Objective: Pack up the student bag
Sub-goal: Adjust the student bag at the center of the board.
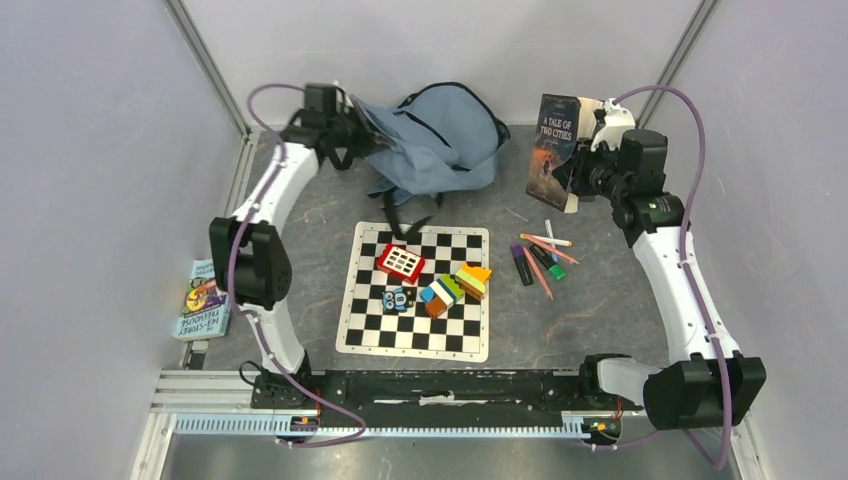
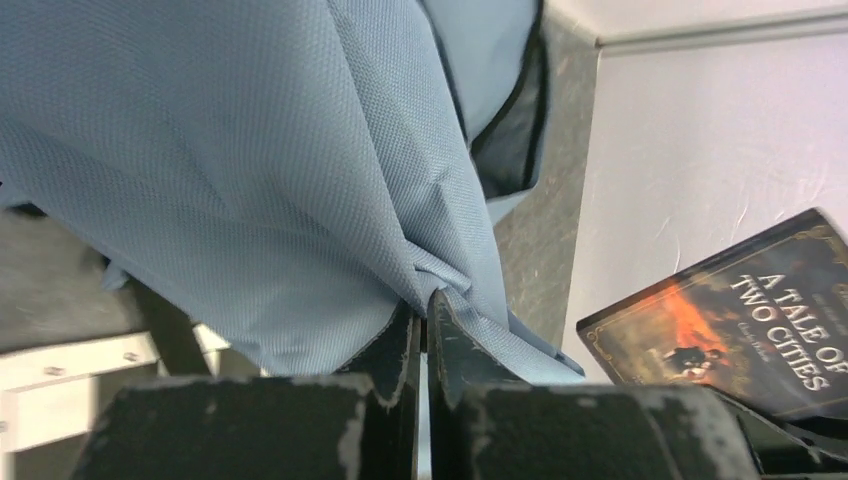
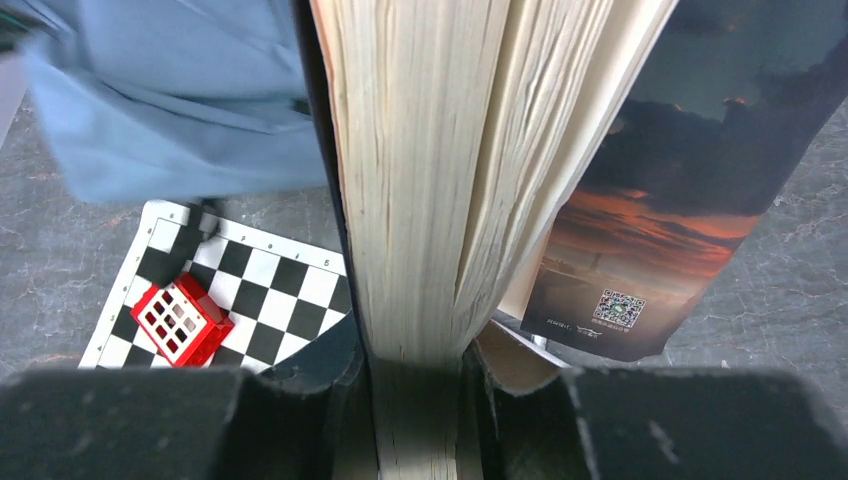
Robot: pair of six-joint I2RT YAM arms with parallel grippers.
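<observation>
Left gripper is pressed together on a fold of the blue bag, lifting its edge at the far side of the table, likely to open the mouth. Right gripper clamps the book by its pages, raised near the bag, apparently ready to go in.

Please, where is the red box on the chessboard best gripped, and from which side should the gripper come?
Likely from straight above, closing on two opposite side walls of the red box. It lies flat on the chessboard, grid face up, so only its walls offer a hold. It sits askew to the squares, so turn the wrist to match.
</observation>
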